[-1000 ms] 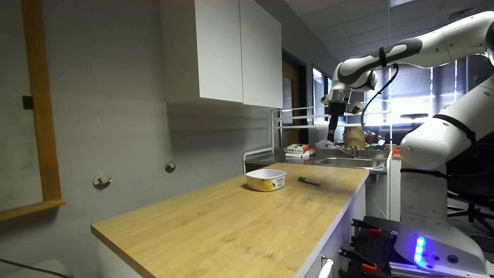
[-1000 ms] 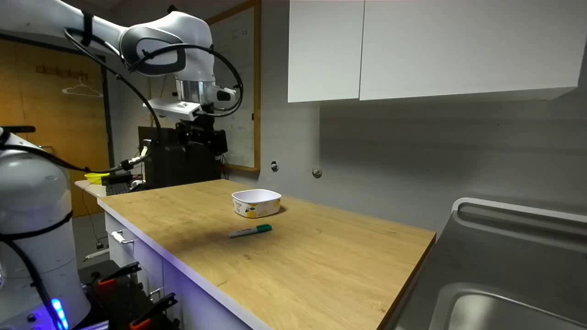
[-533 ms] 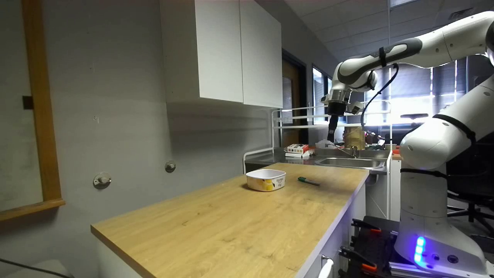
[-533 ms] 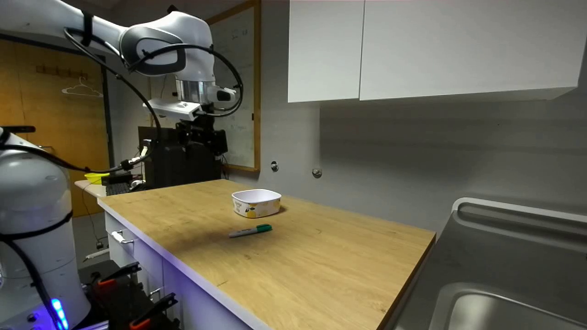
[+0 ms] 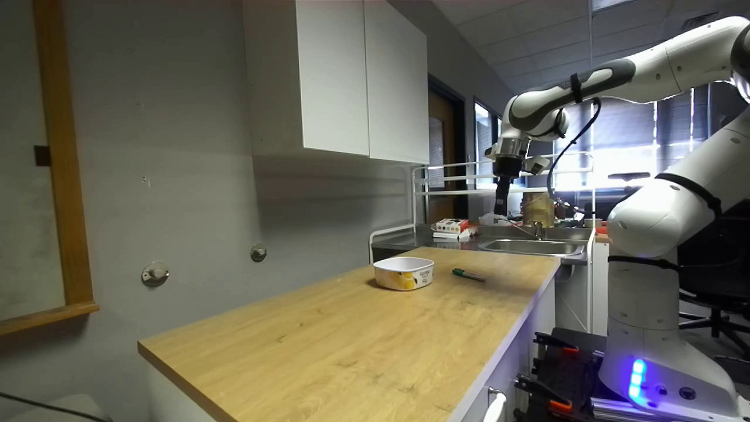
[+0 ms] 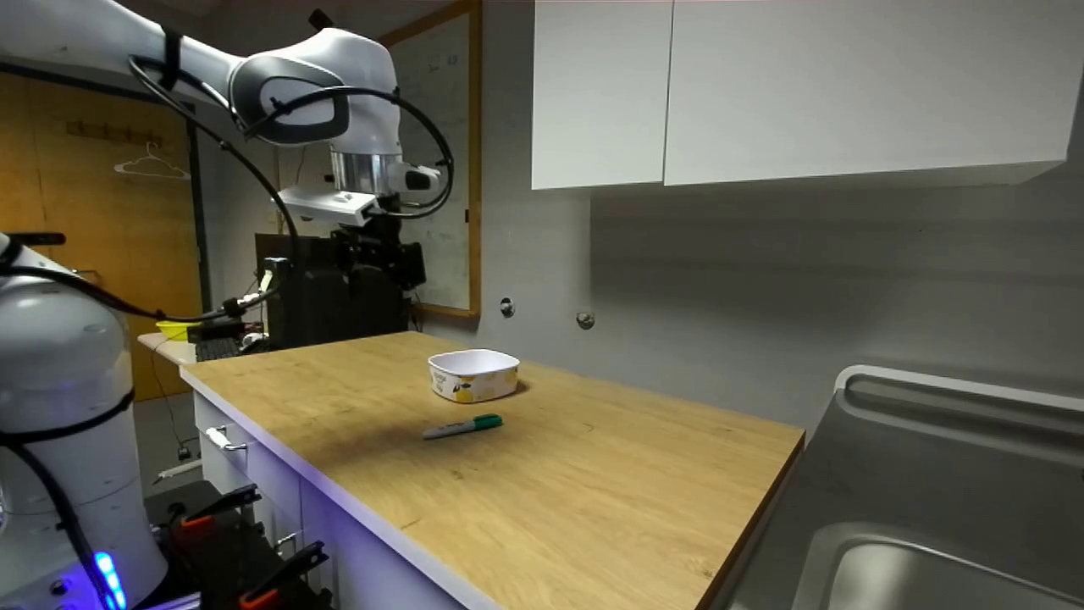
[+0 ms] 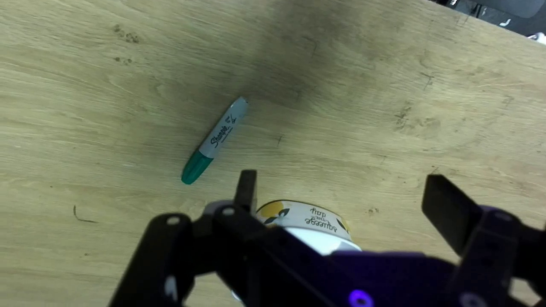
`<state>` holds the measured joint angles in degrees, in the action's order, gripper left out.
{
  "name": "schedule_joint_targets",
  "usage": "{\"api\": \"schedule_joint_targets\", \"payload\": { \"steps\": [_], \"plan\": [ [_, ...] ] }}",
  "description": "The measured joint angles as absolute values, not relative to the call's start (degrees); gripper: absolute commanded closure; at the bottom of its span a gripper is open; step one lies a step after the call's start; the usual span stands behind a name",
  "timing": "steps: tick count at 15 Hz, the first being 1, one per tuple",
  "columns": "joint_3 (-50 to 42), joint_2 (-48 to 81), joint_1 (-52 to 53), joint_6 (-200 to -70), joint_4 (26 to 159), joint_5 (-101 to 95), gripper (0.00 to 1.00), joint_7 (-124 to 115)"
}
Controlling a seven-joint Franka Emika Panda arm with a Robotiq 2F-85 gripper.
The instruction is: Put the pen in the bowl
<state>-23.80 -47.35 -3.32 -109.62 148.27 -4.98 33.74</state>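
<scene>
The pen, a grey marker with a green cap, lies flat on the wooden counter in both exterior views point(image 5: 469, 275) point(image 6: 462, 426) and in the wrist view point(image 7: 215, 140). The bowl, low and white with lemon prints, stands upright near it in both exterior views point(image 5: 404, 274) point(image 6: 474, 376). In the wrist view the bowl point(image 7: 315, 219) is partly hidden behind the gripper. My gripper point(image 7: 343, 181) is open and empty, its fingers wide apart. It hangs well above the counter in both exterior views point(image 5: 501, 202) point(image 6: 398, 263), touching neither thing.
The wooden counter point(image 5: 328, 346) has a front edge on the robot's side. A metal sink point(image 5: 530, 247) adjoins its end, with small boxes point(image 5: 451, 227) beside it. White wall cabinets point(image 6: 804, 85) hang above the back of the counter.
In the last half second the arm and gripper have shifted slightly, a little left in an exterior view and a little right and down in an exterior view. Pen and bowl have not moved.
</scene>
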Motion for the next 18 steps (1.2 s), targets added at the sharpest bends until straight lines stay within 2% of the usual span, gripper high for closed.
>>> {"api": "schedule_joint_targets", "payload": {
  "steps": [5,11,18],
  "plan": [
    [-22.6,-41.8,-3.3,-117.1,147.6,-5.0,0.0,32.1],
    [-21.6,-28.7,-3.4,-126.5,143.2,-5.0,0.0,28.5],
    [-21.6,-11.6,-6.9,-128.8,136.1,-4.8,0.0,27.5]
  ]
}}
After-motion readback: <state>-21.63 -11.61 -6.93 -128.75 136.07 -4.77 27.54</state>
